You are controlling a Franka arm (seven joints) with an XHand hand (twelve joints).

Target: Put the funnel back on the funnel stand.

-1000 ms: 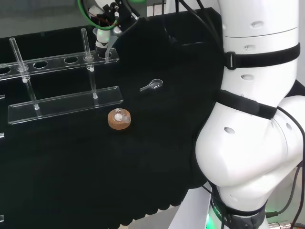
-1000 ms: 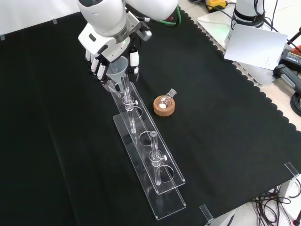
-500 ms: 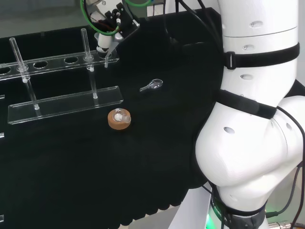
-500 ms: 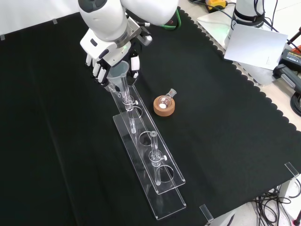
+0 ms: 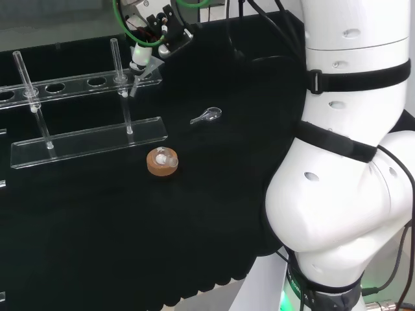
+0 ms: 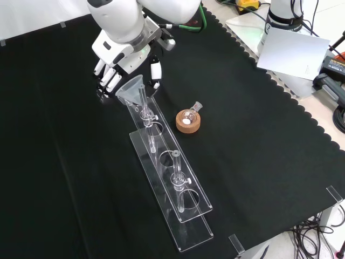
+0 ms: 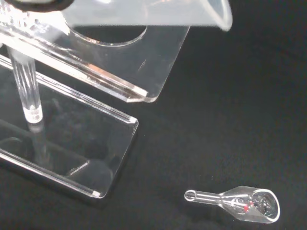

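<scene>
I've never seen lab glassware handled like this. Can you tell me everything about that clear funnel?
The funnel is clear, glass or plastic, with a wide cone mouth on top and a thin stem pointing down. It hangs slightly tilted at the far end of the clear funnel stand, over its end hole. The hand is right behind it; whether the fingers touch it is unclear.

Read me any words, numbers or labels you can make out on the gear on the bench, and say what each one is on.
None can be read.
The clear funnel stand, the funnel over its far end and the cork ring bear no print that I can see; the small glass scoop has small red marks, too small to read.
The white sheet off the cloth shows only a faint thin line, no words.
The hand carries no legible marking.
</scene>
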